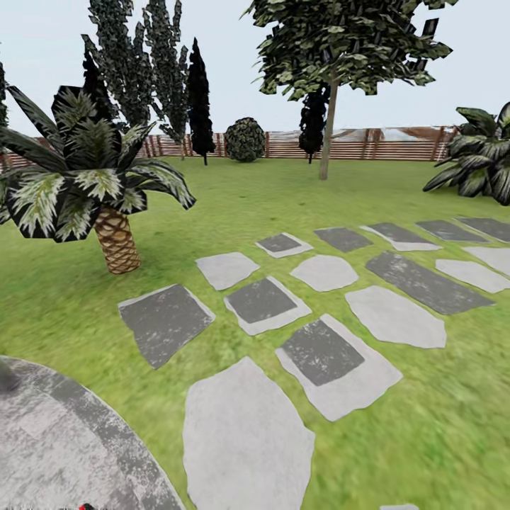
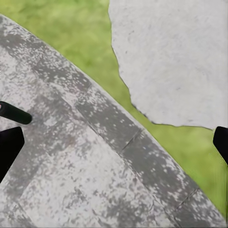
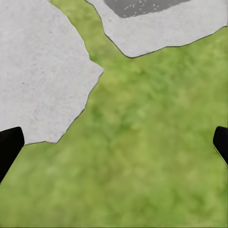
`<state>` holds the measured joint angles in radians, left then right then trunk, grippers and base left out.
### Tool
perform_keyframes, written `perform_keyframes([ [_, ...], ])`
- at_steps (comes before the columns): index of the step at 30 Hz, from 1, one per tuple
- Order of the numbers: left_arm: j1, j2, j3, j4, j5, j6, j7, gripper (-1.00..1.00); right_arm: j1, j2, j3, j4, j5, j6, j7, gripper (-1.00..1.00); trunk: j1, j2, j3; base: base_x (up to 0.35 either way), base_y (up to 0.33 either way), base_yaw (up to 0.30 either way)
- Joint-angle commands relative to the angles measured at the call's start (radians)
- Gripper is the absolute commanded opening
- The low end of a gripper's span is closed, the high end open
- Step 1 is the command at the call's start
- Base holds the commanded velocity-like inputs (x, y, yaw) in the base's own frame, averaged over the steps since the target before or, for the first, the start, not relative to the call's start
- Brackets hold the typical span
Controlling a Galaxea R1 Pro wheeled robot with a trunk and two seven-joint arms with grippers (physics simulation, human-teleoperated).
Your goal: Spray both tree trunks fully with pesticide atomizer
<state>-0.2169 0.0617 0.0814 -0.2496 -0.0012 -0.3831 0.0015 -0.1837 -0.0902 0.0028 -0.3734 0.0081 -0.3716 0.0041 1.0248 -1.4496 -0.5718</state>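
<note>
mottled grey concrete floor [image 1: 64,446] sits right under the head cam with the pesticide atomizer [image 1: 86,506] just poking its red top in at the bottom edge, looks tiny, light and stiff, probably slippery, so i'd pinch the slim body mid-way, both grippers wide open and empty.

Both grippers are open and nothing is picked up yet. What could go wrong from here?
The atomizer shows just a red top at the head view's bottom edge, so driving on could lose it. In the left wrist view a slim dark thing, probably that bottle, lies beside one finger of the open left gripper, not between them; closing now would likely miss. The palm stands nearer than the pale-trunked tree; don't spray it.
</note>
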Motion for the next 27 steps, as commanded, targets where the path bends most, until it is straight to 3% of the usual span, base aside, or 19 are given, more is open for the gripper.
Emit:
perform_keyframes([
  [1,-0.001,0.000,0.003,0.001,0.000,-0.003,0.000,1.00,0.000,0.000,0.000,0.000,0.001,-0.003,0.000,1.00,0.000,0.000,-0.001,0.181,-0.250,0.279],
  [10,-0.001,0.003,0.004,0.001,0.000,-0.002,0.002,1.00,0.000,0.000,0.000,0.000,0.000,-0.003,0.000,1.00,0.000,0.000,-0.001,0.185,-0.250,0.279],
  [16,-0.001,0.003,0.051,0.001,-0.001,-0.003,0.000,1.00,0.000,0.000,0.000,0.001,0.000,-0.003,0.000,1.00,0.000,0.000,-0.001,0.197,-0.250,0.279],
  [27,-0.001,0.003,0.057,0.001,-0.001,-0.003,0.000,1.00,0.000,0.001,0.000,-0.002,-0.003,-0.002,0.000,1.00,0.000,0.000,-0.003,0.198,-0.250,0.279],
])
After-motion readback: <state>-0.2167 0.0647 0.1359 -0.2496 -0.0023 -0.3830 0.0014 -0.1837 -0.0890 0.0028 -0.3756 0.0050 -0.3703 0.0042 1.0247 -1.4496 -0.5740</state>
